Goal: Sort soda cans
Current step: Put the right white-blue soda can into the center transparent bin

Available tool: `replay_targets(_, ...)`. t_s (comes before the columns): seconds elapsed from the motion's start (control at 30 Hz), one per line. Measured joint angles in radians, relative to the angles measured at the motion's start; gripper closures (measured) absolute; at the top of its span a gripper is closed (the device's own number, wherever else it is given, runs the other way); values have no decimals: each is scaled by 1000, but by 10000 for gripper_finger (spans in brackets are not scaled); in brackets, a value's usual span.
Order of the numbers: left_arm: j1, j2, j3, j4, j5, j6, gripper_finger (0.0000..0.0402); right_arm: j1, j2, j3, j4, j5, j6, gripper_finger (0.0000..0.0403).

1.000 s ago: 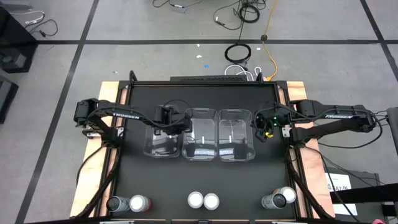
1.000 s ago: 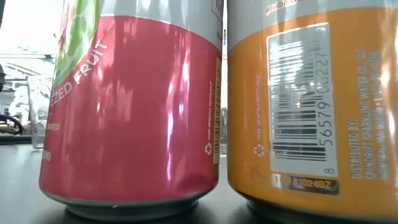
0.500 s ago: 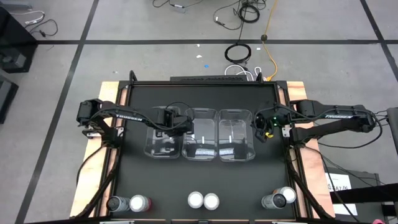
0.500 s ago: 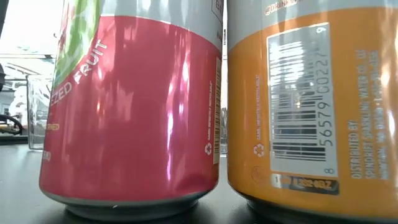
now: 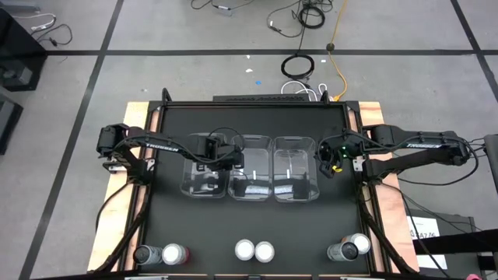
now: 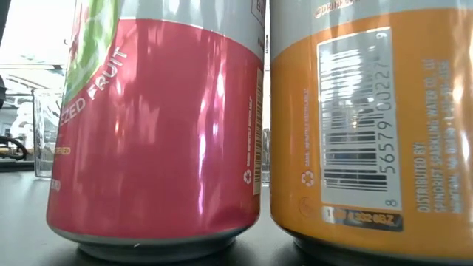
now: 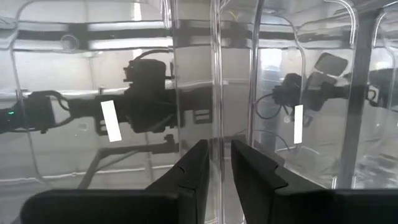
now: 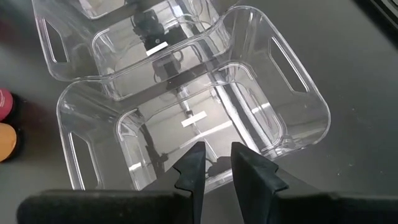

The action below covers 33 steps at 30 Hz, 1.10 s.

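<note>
Nothing is sorted yet: all 6 soda cans point(image 5: 254, 250) stand along the high view's bottom edge, 3 bins point(image 5: 250, 168) hold no cans, and left gripper point(image 7: 217, 163) and right gripper point(image 8: 216, 163) hover mid-frame, jaws slightly apart.

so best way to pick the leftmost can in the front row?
Take the leftmost can around its round side wall, below the rim, coming straight down from above. It seems to stand upright with its dark top facing up, so the sides are free. A pink-red can sits close on its right, so probably set the tool's fingers front to back, not side to side.
</note>
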<state>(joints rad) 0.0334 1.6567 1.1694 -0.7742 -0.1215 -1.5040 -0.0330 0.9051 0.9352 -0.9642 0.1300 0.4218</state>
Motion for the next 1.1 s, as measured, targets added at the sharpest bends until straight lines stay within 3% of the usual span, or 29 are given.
replay_targets(0.3,8,-11,67,-85,0,80,322,0,0,0,0,0,-7,332)
replay_targets(0.63,-4,-81,203,-102,1,301,322,0,0,0,1,0,-46,332)
replay_targets(0.8,-54,-116,261,-87,-17,464,322,0,0,0,1,0,-46,332)
replay_targets(1.1,-150,-121,289,-74,-66,526,322,2,0,0,2,0,-44,332)
